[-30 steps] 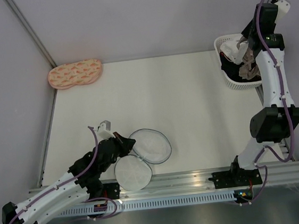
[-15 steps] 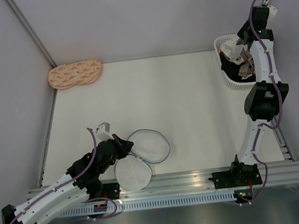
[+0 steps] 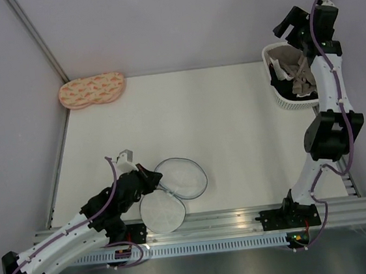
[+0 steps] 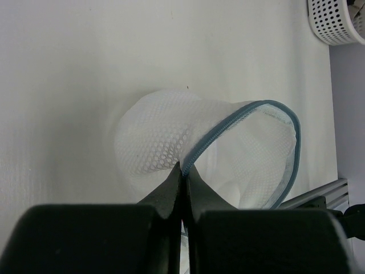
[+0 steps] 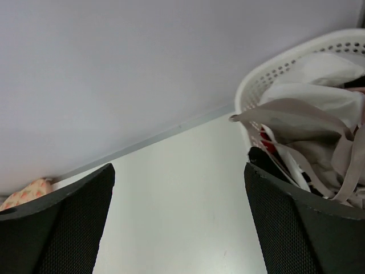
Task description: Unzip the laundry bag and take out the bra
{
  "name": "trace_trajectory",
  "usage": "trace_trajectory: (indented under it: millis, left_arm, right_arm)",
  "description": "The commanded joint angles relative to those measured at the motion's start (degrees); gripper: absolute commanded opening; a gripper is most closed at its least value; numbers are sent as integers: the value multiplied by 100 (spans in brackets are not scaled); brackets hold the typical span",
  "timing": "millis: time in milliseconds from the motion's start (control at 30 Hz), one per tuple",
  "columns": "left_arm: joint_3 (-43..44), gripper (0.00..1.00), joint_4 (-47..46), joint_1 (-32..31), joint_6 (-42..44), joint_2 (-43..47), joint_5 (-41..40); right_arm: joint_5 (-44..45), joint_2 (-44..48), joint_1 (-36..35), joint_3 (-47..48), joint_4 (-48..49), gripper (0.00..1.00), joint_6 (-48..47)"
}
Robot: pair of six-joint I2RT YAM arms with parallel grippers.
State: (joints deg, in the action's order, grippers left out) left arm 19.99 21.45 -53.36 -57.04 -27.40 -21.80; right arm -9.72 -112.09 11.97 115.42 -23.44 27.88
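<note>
The laundry bag (image 3: 183,177) lies unzipped on the table near the front, its two round mesh halves spread apart. My left gripper (image 3: 153,179) is shut on its blue-grey rim. The left wrist view shows the pinched rim at my closed gripper (image 4: 183,169) and the bag's hollow white mesh (image 4: 251,154) with nothing inside. The taupe bra (image 3: 302,77) lies in the white basket (image 3: 268,59) at the back right. My right gripper (image 3: 294,26) hangs open above the basket, holding nothing. In its wrist view the right gripper (image 5: 178,171) spreads wide beside the bra (image 5: 288,117), which drapes over the basket rim (image 5: 274,74).
A peach patterned pad (image 3: 91,89) lies at the back left by the wall, and its edge (image 5: 25,194) shows in the right wrist view. White and dark garments (image 5: 325,77) fill the basket (image 4: 336,23). Walls enclose the table on three sides.
The right gripper has opened and let go of the bra, which now lies in the basket, and it has moved to the left. The left gripper keeps hold of the bag's rim.
</note>
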Motion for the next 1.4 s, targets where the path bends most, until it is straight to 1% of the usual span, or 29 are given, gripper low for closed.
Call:
trace_trajectory:
  millis: [0, 67, 100, 133, 167, 200, 267, 300, 367, 400, 433, 467, 500, 600, 633, 700, 733, 833, 933, 967, 1000, 1033, 1067, 1133, 1167, 1200, 1233, 1267, 1367]
  left_arm:
    - [128, 2, 34, 10, -159, 129, -298]
    - [111, 2, 17, 19, -194, 164, -359]
    - [93, 2, 8, 10, -272, 173, -456]
    - [76, 2, -1, 10, -325, 173, -509]
    - [-3, 2, -53, 10, -378, 173, -553]
    - [-82, 2, -184, 10, -483, 165, -623]
    - [-205, 2, -334, 10, -633, 147, -667]
    - [-267, 2, -552, 28, -738, 138, -720]
    - [-494, 2, -825, 36, -792, 147, -816]
    - [-583, 2, -1305, 37, -722, 103, -808]
    - [-714, 2, -1502, 45, -678, 60, -825]
    - [-742, 2, -1678, 45, -651, -37, -852]
    - [-742, 2, -1949, 71, -555, -281, -835]
    - [-575, 2, -2110, 98, -345, -1010, -782]
    - [-549, 2, -2667, 98, -213, -1178, -738]
    - [-531, 2, -3188, 177, 155, -1530, -440]
    - [-522, 2, -3652, 212, 279, -1810, -308]
    - [-417, 2, -4269, 379, 526, -2390, 96]
    - [-259, 2, -4561, 590, 755, -2735, 544]
    - [-224, 5, -4745, 677, 868, -2901, 746]
    - [-119, 13, -4782, 704, 904, -2972, 800]
    - [-57, 44, -4747, 722, 931, -3008, 800]
    - [13, 58, -4564, 740, 957, -2982, 774]
    - [189, 79, -4309, 748, 1010, -2877, 582]
    - [251, 84, -3933, 748, 1019, -2650, 511]
    - [364, 86, -3695, 748, 1036, -2509, 397]
    - [426, 94, -3396, 748, 1028, -2307, 144]
    - [549, 100, -2819, 748, 993, -1931, -7]
    - [699, 99, -1885, 748, 861, -1261, -543]
  right_arm:
    - [-488, 1467, -430, -430, 280, 98, -273]
    - [-313, 1961, -755, -1211, -10, 98, -484]
    - [123, 2511, -1192, -1554, -64, 98, -511]
    - [345, 2804, -1545, -2314, -47, 98, -503]
    - [539, 3111, -1818, -2757, 49, 98, -433]
    - [932, 3689, -2447, -3570, 207, 98, -389]
    - [1366, 4158, -3066, -4243, 244, 98, -161]
    - [1628, 4526, -3599, -4525, 217, 98, -82]
    - [1692, 4827, -4077, -5211, 112, 98, 120]
    - [1710, 5072, -4515, -5405, 60, 98, 226]
    - [1736, 5179, -4728, -5720, -45, 98, 296]
    - [1788, 5284, -4930, -5862, -107, 98, 358]
    - [1841, 5486, -5332, -6116, -143, 98, 541]
    - [1509, 5820, -5966, -6417, -38, 98, 849]
    - [1447, 5883, -6134, -6565, 75, 98, 912]
    - [1402, 6075, -6616, -6646, 103, 97, 965]
    - [1463, 6120, -6767, -6672, 33, 97, 982]
    - [1429, 6305, -7137, -6778, -3, 96, 991]
    - [1218, 6191, -7331, -6901, 137, 94, 1079]
    - [1183, 6034, -7410, -6918, 199, 94, 1097]
    - [1278, 5937, -7663, -6892, 261, 93, 1123]
    - [1392, 5831, -7831, -6857, 270, 93, 1149]
    - [1507, 5622, -8189, -6822, 287, 93, 1176]
    - [1779, 5279, -8508, -6690, 340, 93, 1255]
    - [1850, 5172, -8796, -6646, 375, 93, 1273]
    - [1946, 5049, -8912, -6542, 314, 93, 1281]
    - [2156, 4926, -9035, -6462, 262, 93, 1299]
    - [2271, 4716, -9245, -6314, 200, 93, 1256]
    - [2343, 4311, -9545, -6023, 261, 92, 1150]
